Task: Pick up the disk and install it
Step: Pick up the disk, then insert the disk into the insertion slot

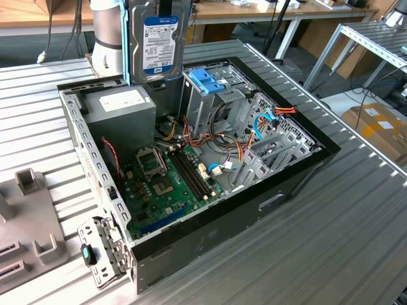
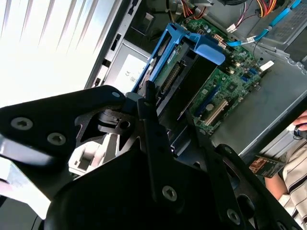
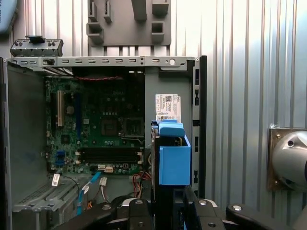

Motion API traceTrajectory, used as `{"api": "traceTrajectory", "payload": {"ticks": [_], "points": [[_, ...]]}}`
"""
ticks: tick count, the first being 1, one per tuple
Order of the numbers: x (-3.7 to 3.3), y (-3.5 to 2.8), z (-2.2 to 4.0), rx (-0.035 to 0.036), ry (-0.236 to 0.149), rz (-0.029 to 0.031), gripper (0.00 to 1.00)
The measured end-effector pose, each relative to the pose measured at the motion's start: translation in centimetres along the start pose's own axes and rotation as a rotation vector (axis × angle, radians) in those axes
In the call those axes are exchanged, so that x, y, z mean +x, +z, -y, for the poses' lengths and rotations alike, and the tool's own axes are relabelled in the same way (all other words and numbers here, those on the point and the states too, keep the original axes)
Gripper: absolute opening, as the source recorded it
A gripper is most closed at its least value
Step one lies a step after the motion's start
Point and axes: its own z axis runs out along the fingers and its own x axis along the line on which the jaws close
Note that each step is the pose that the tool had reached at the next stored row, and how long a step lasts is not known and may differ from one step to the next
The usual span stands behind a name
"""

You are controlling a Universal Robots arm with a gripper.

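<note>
The disk (image 1: 159, 41) hangs upright in the air over the far end of the open computer case (image 1: 299, 171), its white label with the blue band facing the exterior camera. It is above the power-supply box (image 1: 121, 105) and to the exterior view's left of the metal drive cage with the blue latch (image 1: 206, 79). My gripper (image 2: 170, 112) is shut on the disk (image 2: 184, 62), clamping it between the blue side rails. In the first wrist view the disk (image 3: 173, 165) shows edge-on, rising out of my gripper (image 3: 169, 208).
The motherboard (image 1: 165, 178) and loose cables lie in the case floor. A grey fixture block (image 1: 25, 210) and a metal bracket (image 1: 102, 251) sit on the slatted table at the exterior view's left. The robot base (image 1: 108, 32) stands behind the case. A person's sleeve (image 2: 292, 177) is beside the case.
</note>
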Motion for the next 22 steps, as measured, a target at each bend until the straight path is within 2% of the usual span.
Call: {"api": "traceTrajectory", "payload": {"ticks": [6, 8, 10, 12, 22], "points": [[0.00, 0.03, 1.31, 0.0000, 0.000, -0.0001, 0.35], [-0.01, 0.06, 2.29, -0.0001, 0.000, 0.0000, 0.35], [-0.01, 0.07, 2.69, -0.0001, 0.000, 0.0000, 0.35], [-0.01, 0.09, 3.38, 0.0000, 0.000, -0.0001, 0.35], [-0.02, 0.16, 5.63, 0.0000, 0.000, -0.0001, 0.35]]}}
